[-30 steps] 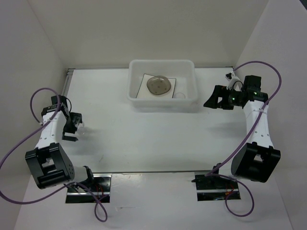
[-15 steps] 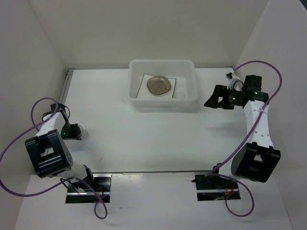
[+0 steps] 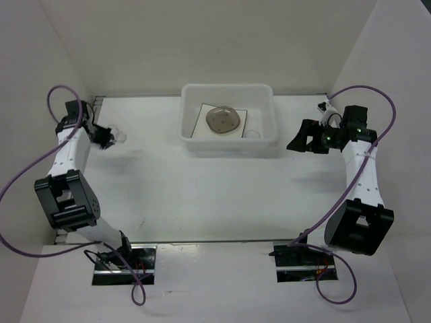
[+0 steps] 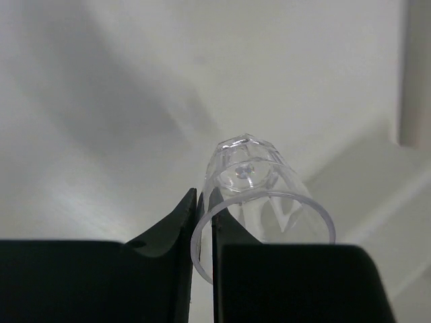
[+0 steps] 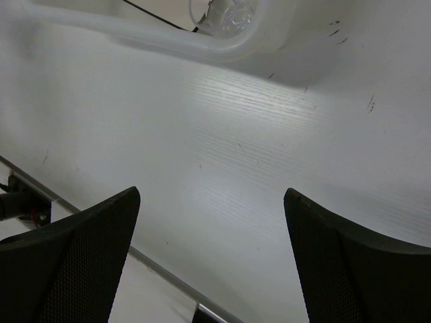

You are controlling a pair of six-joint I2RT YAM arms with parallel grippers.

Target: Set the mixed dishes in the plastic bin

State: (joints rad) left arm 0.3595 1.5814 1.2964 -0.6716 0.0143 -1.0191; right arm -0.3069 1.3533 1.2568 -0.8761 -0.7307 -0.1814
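Observation:
My left gripper [image 3: 109, 136] is over the far left of the table, left of the plastic bin [image 3: 227, 88]. It is shut on the wall of a small clear glass cup [image 3: 120, 136]. In the left wrist view the cup [image 4: 250, 176] points away from me, its rim pinched between the two fingers of the gripper [image 4: 204, 205]. Inside the bin a greyish saucer [image 3: 223, 120] lies on the square white plate [image 3: 202, 122], with another clear cup [image 3: 252, 134] in the near right corner. My right gripper [image 3: 301, 140] hangs open and empty to the right of the bin, and its wrist view [image 5: 211, 195] shows only bare table between the fingers.
White walls close in the table on the left, back and right. A metal strip [image 3: 95, 116] runs along the table's left edge, close to my left arm. Purple cables loop off both arms. The bin's corner [image 5: 222, 48] shows at the top of the right wrist view.
My left gripper closed on the glass cup at the near left, then swung with it toward the far left of the table. The right arm stayed still.

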